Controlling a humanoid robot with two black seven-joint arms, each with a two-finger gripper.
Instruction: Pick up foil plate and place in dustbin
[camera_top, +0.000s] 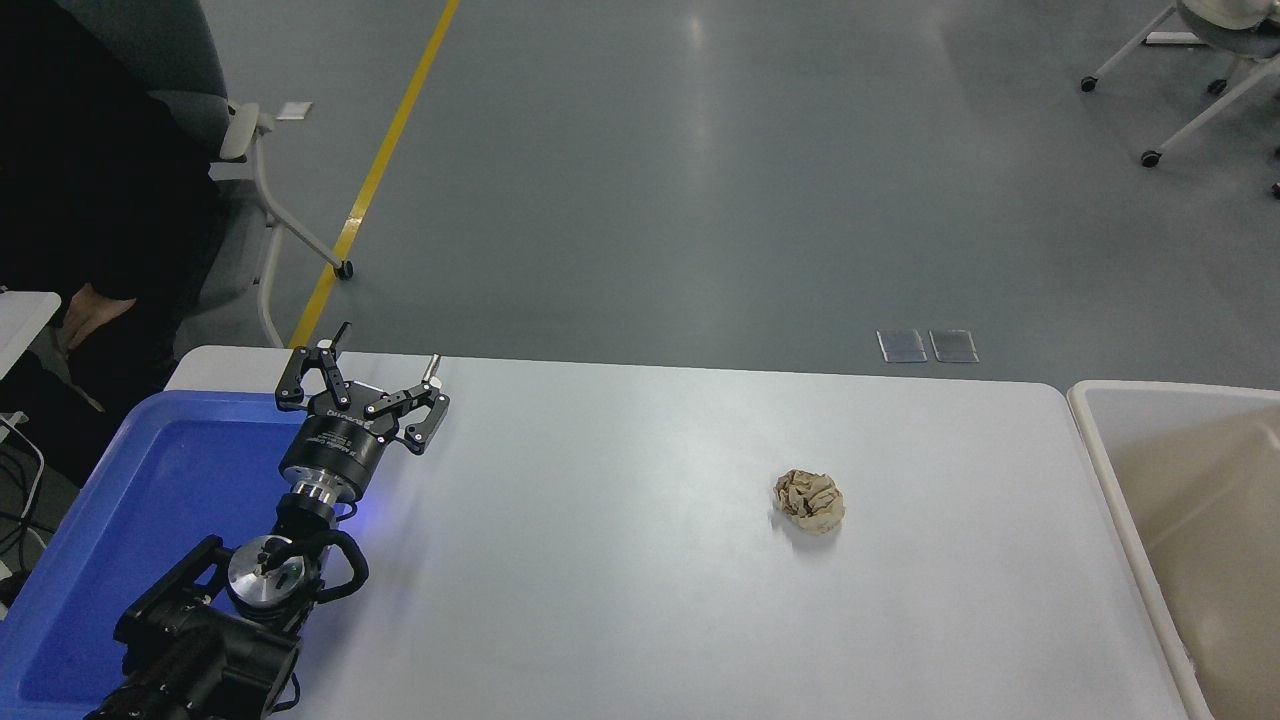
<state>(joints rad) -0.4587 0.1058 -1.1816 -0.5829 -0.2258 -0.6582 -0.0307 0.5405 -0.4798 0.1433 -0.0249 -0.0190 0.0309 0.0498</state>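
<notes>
One white table (620, 560). One crumpled brown paper ball (809, 500), toward 3 o'clock of the table's middle. One blue tray (150, 500) at 9 o'clock. One beige dustbin (1190, 520) at 3 o'clock, off the table's edge. One black gripper (385, 360) at 10 o'clock, two fingers spread. Two clear floor plates (927, 345) at 1 o'clock. One yellow floor line (385, 160). One person's hand (85, 310) at 9 o'clock.
</notes>
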